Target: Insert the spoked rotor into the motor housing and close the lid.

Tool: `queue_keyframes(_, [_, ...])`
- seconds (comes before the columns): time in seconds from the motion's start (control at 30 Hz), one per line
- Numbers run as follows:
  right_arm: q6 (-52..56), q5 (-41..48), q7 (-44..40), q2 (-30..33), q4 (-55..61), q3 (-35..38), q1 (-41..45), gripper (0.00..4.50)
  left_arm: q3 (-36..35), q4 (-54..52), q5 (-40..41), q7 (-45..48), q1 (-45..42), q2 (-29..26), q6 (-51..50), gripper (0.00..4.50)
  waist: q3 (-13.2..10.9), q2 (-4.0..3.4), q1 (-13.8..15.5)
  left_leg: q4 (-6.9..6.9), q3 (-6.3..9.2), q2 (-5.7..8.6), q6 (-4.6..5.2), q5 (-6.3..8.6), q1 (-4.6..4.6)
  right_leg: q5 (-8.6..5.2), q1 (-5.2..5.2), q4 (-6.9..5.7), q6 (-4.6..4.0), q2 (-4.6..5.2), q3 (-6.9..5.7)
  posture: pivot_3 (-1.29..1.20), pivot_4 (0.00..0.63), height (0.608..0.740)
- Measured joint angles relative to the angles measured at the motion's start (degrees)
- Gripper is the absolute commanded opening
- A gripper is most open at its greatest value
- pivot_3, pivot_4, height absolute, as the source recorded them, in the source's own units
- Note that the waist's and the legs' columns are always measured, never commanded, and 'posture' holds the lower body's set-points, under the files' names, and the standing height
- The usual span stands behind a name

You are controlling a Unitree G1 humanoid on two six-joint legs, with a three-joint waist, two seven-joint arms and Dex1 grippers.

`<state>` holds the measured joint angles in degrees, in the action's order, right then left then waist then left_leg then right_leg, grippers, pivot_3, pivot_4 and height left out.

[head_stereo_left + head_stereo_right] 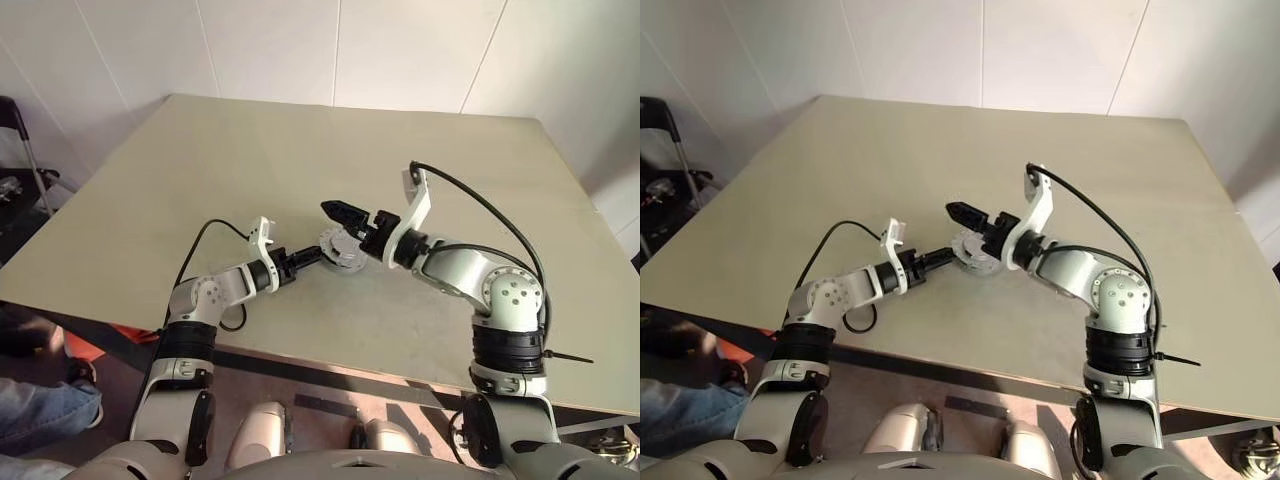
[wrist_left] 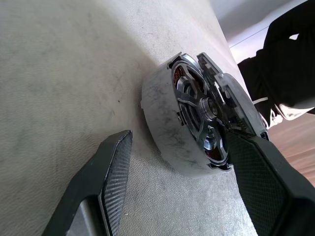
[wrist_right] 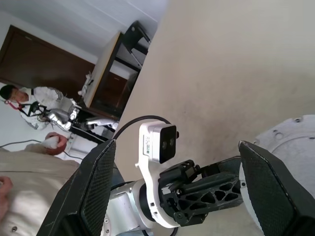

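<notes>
Left jaws (image 2: 172,196) straddle the scuffed silver motor housing (image 2: 165,130), spoked rotor (image 2: 199,115) inside; right jaws (image 3: 182,191) released.

table (image 1: 300,160): plain beige, faintly scuffed with dark marks
housing (image 2: 162,125): dull silver-grey wall, smudged; copper-red windings seen inside
rotor (image 2: 197,110): shiny silver spokes, dark gaps between
lid (image 3: 290,140): pale dull grey
left gripper (image 2: 182,187): black fingers, fine woven texture on the pads
right gripper (image 3: 182,191): black fingers, same fine weave
wall (image 1: 330,50): white panels
</notes>
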<state>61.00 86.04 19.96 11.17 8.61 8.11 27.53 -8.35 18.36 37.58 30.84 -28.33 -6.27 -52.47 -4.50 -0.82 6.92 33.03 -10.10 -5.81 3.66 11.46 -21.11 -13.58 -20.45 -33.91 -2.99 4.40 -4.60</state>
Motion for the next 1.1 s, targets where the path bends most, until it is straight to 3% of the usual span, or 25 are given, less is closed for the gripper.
queue_keyframes(0.13, [-1.3, -7.0, -3.9, 3.2, 0.5, -2.3, -0.2, 4.46, -0.1, 0.0, 0.0, 0.0, 0.0, -0.1, 0.0, 3.23, 0.0, 0.04, 0.0, 0.00, 0.00, 0.00, -0.01, 0.00, -0.06, 0.00, -0.02, 0.01, 0.02, 0.00, 0.00, 0.00, 0.000, 0.740])
queue_keyframes(0.23, [-8.3, -21.8, -14.8, 11.4, 6.0, -7.2, -2.6, 4.46, -0.2, -0.1, 0.1, 0.5, 0.0, -1.3, 0.0, 3.23, 0.0, 0.07, 0.2, 0.00, 0.01, 0.00, -0.01, 0.00, -0.13, 0.09, -0.08, 0.03, 0.29, -0.01, 0.00, 0.00, 0.000, 0.740])
queue_keyframes(0.33, [-13.2, -31.2, -22.3, 15.3, 6.9, -10.3, -4.2, 4.46, -0.7, 0.0, 0.1, 0.9, 0.0, -2.8, 0.2, 3.23, 0.0, 0.10, -0.1, -0.01, 0.01, -0.04, -0.01, 0.00, -0.13, -0.03, -0.14, 0.02, 0.51, -0.07, 0.00, 0.00, 0.000, 0.740])
queue_keyframes(0.43, [-14.5, -34.9, -28.3, 14.9, 6.5, -11.8, -5.0, 4.46, -1.9, 0.0, 0.1, 1.2, -0.1, -4.4, 0.7, 3.23, 0.0, 0.10, -0.1, -0.02, 0.01, -0.08, -0.02, -0.02, -0.24, 0.00, -0.26, -0.02, 0.03, -0.10, 0.00, 0.00, 0.000, 0.740])
queue_keyframes(0.7, [-23.8, -51.6, -40.6, 16.1, 3.4, -20.4, -8.2, 4.46, -6.7, -0.1, 0.5, 1.3, -0.1, -6.2, 2.7, 3.23, 0.0, 0.13, 0.2, 0.57, 0.02, -0.07, 0.54, 0.31, -0.57, 0.01, -0.29, -0.03, -0.01, -0.07, 0.00, 0.00, 0.000, 0.740])
queue_keyframes(0.93, [-34.7, -64.0, -44.6, 12.2, -6.4, -22.5, -7.2, 4.46, -5.5, -1.4, 0.5, 1.2, 0.6, -4.3, 2.4, 3.23, 0.0, 0.16, -0.1, 1.27, 0.01, -0.10, 0.66, 0.40, -0.63, 0.01, -0.38, -0.71, -0.02, 0.03, 0.02, 0.00, 0.000, 0.740])
queue_keyframes(1.1, [-37.1, -68.0, -46.5, 10.7, -9.2, -22.4, -6.7, 4.46, -4.8, -2.7, 0.7, 1.4, 1.8, -4.2, 1.8, 3.23, 0.0, 0.16, -0.1, 1.26, 0.02, -0.14, 0.59, 0.35, -0.44, 0.00, -0.29, -0.88, -0.03, 0.02, 0.03, 0.00, 0.000, 0.740])
